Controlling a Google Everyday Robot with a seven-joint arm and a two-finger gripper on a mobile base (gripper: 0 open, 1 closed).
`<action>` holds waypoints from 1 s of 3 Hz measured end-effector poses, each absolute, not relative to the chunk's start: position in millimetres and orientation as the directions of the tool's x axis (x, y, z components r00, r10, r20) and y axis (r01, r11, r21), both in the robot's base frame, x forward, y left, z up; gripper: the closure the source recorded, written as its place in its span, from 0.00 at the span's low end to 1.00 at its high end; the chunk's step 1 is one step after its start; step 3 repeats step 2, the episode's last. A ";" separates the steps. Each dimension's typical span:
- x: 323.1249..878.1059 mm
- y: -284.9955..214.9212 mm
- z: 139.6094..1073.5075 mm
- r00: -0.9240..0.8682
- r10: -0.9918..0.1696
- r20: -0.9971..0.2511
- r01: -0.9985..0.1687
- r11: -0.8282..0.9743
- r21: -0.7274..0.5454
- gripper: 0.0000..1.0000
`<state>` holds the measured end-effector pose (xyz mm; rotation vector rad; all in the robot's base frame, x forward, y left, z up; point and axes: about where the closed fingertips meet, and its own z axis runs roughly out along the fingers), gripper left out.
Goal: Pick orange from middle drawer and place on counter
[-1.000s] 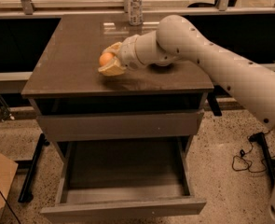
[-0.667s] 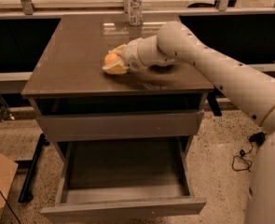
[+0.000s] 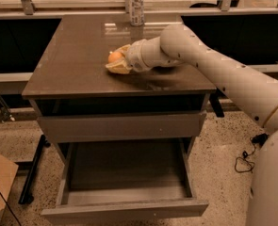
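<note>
Cream-white gripper, its 2 pale-yellow fingers releasing the matte orange, sits low over the glossy brown-grey counter. The middle drawer is grey-taupe (dark floor inside); the terrazzo floor is speckled beige.

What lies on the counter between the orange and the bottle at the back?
Only bare counter, in the camera view. The claw is at the orange, apart from the bottle.

No readable text, even on the gripper releasing the orange at the counter.
</note>
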<state>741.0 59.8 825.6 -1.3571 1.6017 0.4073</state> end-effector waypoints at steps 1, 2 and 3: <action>741.0 59.8 825.5 0.082 -0.570 -0.817 -0.891 0.325 -0.316 0.04; 741.0 59.8 826.0 0.082 -0.570 -0.817 -0.891 0.325 -0.316 0.00; 741.0 59.8 826.0 0.082 -0.570 -0.817 -0.891 0.325 -0.316 0.00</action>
